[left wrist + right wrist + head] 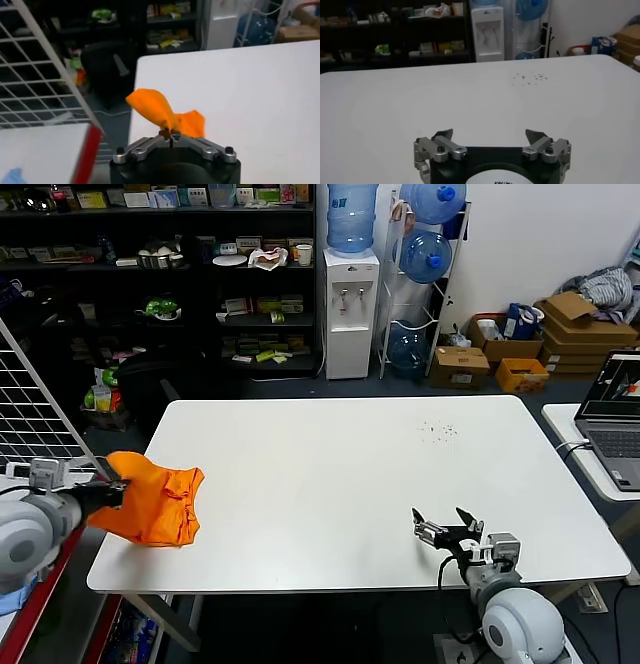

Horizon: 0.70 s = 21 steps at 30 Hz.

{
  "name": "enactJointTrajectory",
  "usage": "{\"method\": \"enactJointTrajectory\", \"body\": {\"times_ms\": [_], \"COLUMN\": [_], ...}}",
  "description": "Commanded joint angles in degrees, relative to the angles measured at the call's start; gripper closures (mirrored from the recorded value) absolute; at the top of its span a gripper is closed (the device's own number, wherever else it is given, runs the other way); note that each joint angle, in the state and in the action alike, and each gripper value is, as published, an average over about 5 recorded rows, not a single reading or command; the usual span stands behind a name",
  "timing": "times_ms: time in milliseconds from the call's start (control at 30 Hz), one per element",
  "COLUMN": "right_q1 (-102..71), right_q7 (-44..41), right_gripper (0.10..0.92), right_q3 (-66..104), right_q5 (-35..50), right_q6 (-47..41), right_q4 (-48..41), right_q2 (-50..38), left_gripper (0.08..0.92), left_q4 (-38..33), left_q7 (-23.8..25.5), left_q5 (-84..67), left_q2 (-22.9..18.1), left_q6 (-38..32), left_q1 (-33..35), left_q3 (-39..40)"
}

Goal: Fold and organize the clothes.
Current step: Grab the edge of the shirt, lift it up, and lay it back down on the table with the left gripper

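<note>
The orange T-shirt is bunched up at the white table's front left corner, partly draped on the tabletop and partly lifted. My left gripper is shut on a fold of it at the table's left edge; in the left wrist view the T-shirt rises from the closed fingertips of the gripper. No lettering shows on the T-shirt. My right gripper is open and empty just above the table near its front right edge; it also shows in the right wrist view.
A white wire rack stands left of the table. A laptop sits on a side table at right. Shelves, a water dispenser and cardboard boxes stand behind. Small dark specks lie on the table's far right.
</note>
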Motion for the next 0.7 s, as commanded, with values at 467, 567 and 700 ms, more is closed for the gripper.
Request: {"method": "enactJointTrajectory", "body": {"times_ms": [467,567,700], "right_q1": [-4.36,-3.82,-3.27], "right_q7": [1.02,1.13,1.26], "right_gripper": [0.104,0.104,0.104], "right_q3": [4.31,4.34,4.21], "right_q5": [-2.91,-2.51,-1.99], "right_q6": [-1.08,-1.19,-1.29], "right_q4": [2.47,2.21,2.04], "right_q2": [5.21,4.99,4.71], "left_gripper": [0.907,0.907,0.907], "left_q4": [16.48,19.49,22.17], "left_q7": [-19.74,-19.74,-19.79], "left_q5": [-6.74,-5.44,-3.96], "left_q2": [-58.71,-60.95,-63.62], "left_q6": [-2.93,-2.93,-2.98], "left_q1": [-49.18,-48.94,-48.56], "left_q3": [48.77,49.56,49.95]}}
